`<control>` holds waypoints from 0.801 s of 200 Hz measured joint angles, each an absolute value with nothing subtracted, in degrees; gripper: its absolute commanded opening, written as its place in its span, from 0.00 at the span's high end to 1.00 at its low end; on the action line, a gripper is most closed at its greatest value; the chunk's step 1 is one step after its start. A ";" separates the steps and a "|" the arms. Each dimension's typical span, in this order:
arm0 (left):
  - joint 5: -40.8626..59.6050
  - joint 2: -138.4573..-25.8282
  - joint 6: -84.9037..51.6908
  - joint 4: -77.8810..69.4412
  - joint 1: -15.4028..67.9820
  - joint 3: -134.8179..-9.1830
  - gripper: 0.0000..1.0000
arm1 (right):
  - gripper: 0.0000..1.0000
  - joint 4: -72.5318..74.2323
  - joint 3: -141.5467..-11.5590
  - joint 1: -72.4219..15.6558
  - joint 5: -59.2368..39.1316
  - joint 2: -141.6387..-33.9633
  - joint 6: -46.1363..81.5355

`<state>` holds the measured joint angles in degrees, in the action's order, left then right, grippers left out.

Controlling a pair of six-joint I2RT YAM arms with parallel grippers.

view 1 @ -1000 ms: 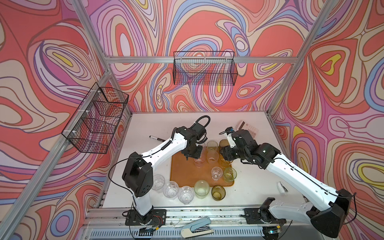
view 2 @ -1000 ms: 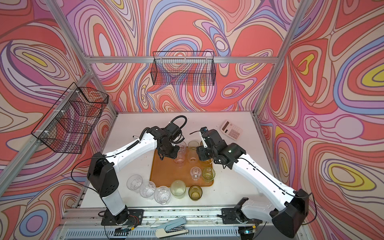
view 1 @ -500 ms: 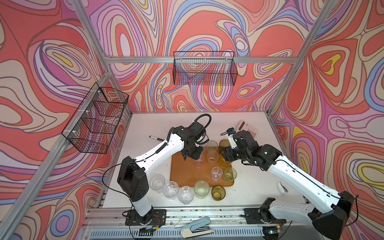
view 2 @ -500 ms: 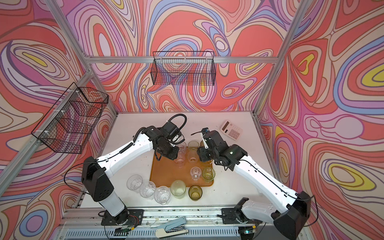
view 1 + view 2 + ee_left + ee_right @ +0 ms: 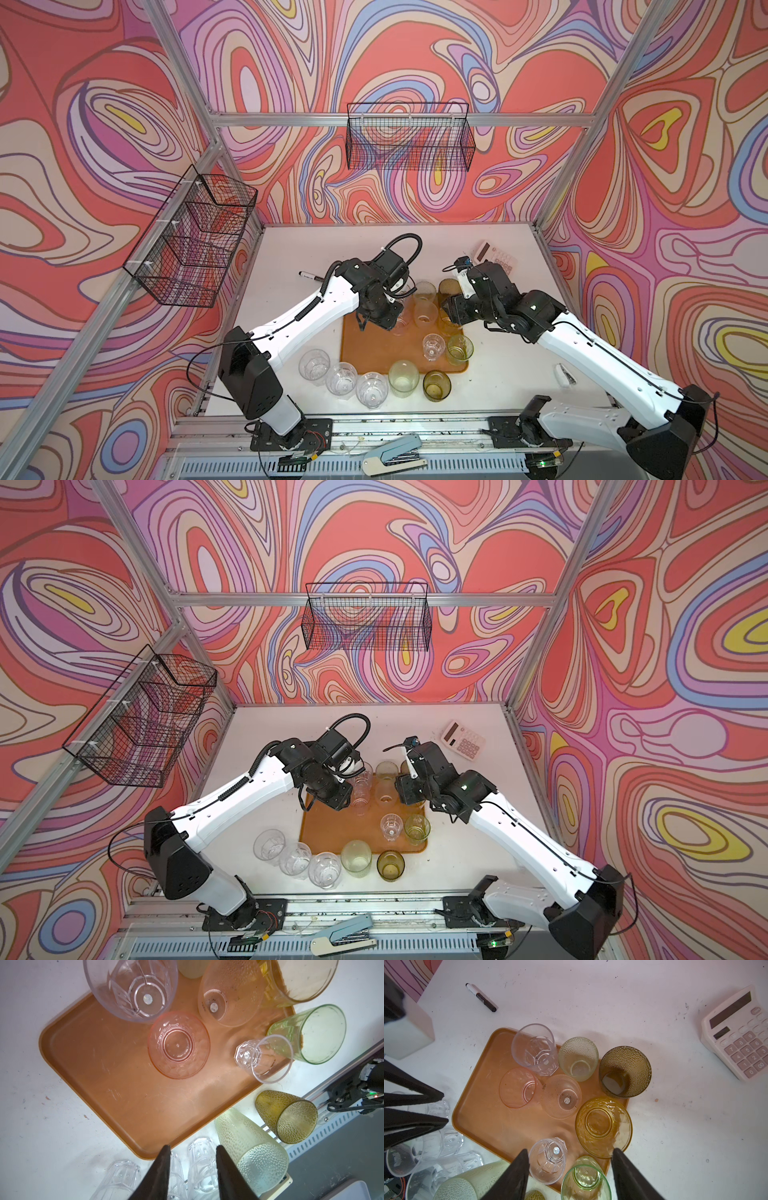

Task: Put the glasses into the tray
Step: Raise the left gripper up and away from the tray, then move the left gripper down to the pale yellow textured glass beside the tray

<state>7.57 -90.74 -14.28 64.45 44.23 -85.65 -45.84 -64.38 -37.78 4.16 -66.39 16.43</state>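
- Bearings: a clock face laid on the table (image 5: 291, 257), with 12 at the back wall and 6 at the arm bases.
- The tray (image 5: 370, 353) lies flat about the table's centre, a little toward 6.
- The left gripper (image 5: 192, 1148) hangs over the tray's 11 o'clock part. Its jaws are partly apart with nothing between them.
- The right gripper (image 5: 570, 1151) hangs over the tray's 2 o'clock part. Its jaws are wide apart and it is empty.
- Inside the tray, all upright:
  - the tall clear faceted glass (image 5: 534, 1051) at 12;
  - the pink glass (image 5: 517, 1087) just beside it toward 6;
  - the clear dimpled glass (image 5: 560, 1097) between centre and 1;
  - the amber-yellow glass (image 5: 602, 1126) at 3, near the rim;
  - the small clear faceted glass (image 5: 548, 1159) at 4.
- The bright green glass (image 5: 585, 1178) stands at the rim at 4, just beside the small one. Whether its base is inside cannot be told.
- The pale green dimpled glass (image 5: 578, 1058) stands at the rim at 1, likewise undetermined.
- The olive-brown glass (image 5: 625, 1072) stands inside the tray, at the 1 o'clock corner.
- Outside the tray, upright on the table:
  - three clear faceted glasses (image 5: 341, 380) in a row off the 7 o'clock corner;
  - the tall pale green glass (image 5: 404, 377) and the olive-yellow glass (image 5: 436, 385), just beside the 6 o'clock rim.
- Other items:
  - a calculator (image 5: 496, 259) at the table's 2;
  - a marker pen (image 5: 309, 275) at 10;
  - a stapler (image 5: 392, 459) on the front frame at 6;
  - wire baskets (image 5: 409, 139) on the walls at 12 and 9.
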 measured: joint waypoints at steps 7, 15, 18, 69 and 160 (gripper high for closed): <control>7.55 -90.28 -14.70 64.51 44.47 -85.06 0.60 | 0.34 -45.84 -64.25 -37.80 4.08 -66.06 16.58; 7.51 -89.71 -15.11 64.53 44.84 -84.44 0.60 | 0.34 -45.87 -64.10 -37.80 3.99 -65.69 16.69; 7.51 -89.52 -15.27 64.53 45.04 -84.18 0.60 | 0.34 -45.87 -64.03 -37.80 3.92 -65.54 16.78; 7.49 -86.67 -19.22 64.49 48.01 -79.96 0.61 | 0.34 -45.93 -63.59 -37.78 3.51 -64.93 17.58; 7.53 -84.40 -26.22 63.20 53.19 -74.98 0.64 | 0.33 -45.87 -62.26 -37.78 1.26 -67.18 18.81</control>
